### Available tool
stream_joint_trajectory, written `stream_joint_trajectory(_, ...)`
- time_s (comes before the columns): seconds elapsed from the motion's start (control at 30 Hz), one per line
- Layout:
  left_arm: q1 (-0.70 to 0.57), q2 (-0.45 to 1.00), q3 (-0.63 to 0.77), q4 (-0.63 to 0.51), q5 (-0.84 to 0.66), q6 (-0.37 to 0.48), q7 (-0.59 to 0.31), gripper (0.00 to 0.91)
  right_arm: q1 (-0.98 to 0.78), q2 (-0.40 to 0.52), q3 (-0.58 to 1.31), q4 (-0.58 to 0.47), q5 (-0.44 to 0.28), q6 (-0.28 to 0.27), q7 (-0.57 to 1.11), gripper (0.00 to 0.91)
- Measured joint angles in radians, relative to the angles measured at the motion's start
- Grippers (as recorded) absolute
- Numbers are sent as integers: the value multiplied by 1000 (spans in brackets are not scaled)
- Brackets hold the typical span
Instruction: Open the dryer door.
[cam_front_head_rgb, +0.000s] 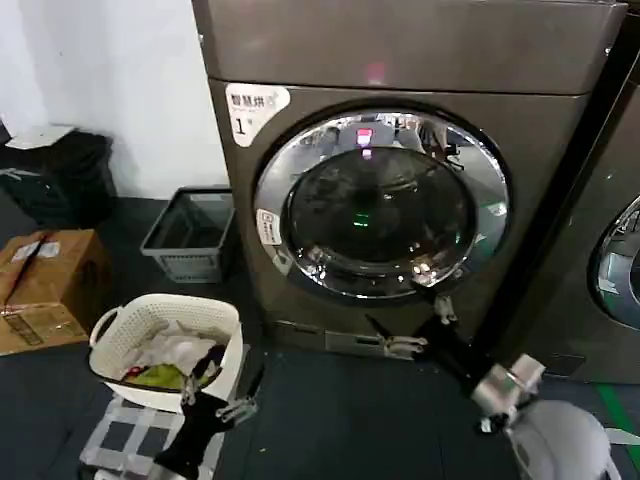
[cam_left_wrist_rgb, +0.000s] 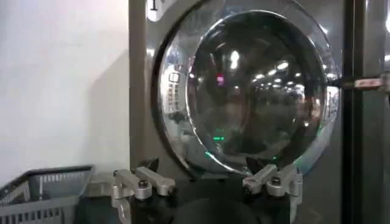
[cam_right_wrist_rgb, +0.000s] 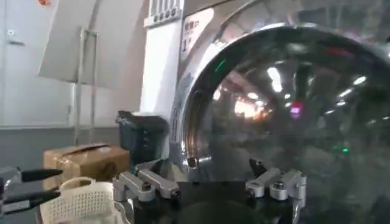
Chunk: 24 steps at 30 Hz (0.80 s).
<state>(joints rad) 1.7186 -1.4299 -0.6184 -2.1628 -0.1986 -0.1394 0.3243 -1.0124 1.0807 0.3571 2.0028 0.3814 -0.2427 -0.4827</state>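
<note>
Where the floor meets the far wall stands the dryer (cam_front_head_rgb: 400, 60), a bronze-grey front-loader with a white sticker marked "1" (cam_front_head_rgb: 255, 105) at its upper left.

Item 1: dryer door (cam_front_head_rgb: 380, 205), round, chrome rim, dark glass centre; closed flat against the machine front, filling most of its width. Seen closer in the left wrist view (cam_left_wrist_rgb: 256, 91) and the right wrist view (cam_right_wrist_rgb: 292, 103).

Item 2: right tool (cam_front_head_rgb: 420, 325), on a dark arm reaching up from the lower right; held low, just beside the bottom edge of the door rim, fingers spread apart, nothing between them. Its own camera shows the two fingers (cam_right_wrist_rgb: 146, 182) parted wide before the glass.

Item 3: left tool (cam_front_head_rgb: 215, 400), low and near on the left, over the near rim of the laundry basket; fingers parted, holding nothing. Its camera shows the fingers (cam_left_wrist_rgb: 143, 182) wide apart, facing the door from a distance.

Item 4: white laundry basket (cam_front_head_rgb: 110, 335), on a grey-and-white checked surface at near left, holding clothes.

Item 5: grey crate (cam_front_head_rgb: 160, 240), on the floor left of the dryer.

Item 6: cardboard box (cam_front_head_rgb: 60, 270), far left on the floor.

Item 7: neighbouring machine (cam_front_head_rgb: 610, 260), dark, cut off at the right edge.
</note>
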Motion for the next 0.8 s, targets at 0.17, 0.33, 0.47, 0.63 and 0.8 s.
stream_joint_trajectory(0.17, 4, -3, 6, -10, 2, 16, -4, 907, 83, 2, -59, -56, -4, 5, 3, 907)
stream_joint_trajectory(0.33, 2, -12, 17, -13, 1, 29, 4, 907, 146, 11, -106, -101, -4, 7, 4, 907)
stream_joint_trajectory(0.47, -5, -16, 16, -13, -5, 29, 18, 907, 186, 20, -139, -128, -4, 9, 4, 907)
stream_joint_trajectory(0.63, -9, -19, 14, -17, -9, 31, 36, 907, 226, 37, -181, -161, -9, 11, 7, 907)
stream_joint_trajectory(0.8, -15, -23, 10, -23, -15, 38, 50, 907, 262, 57, -224, -193, -19, 12, 22, 907)
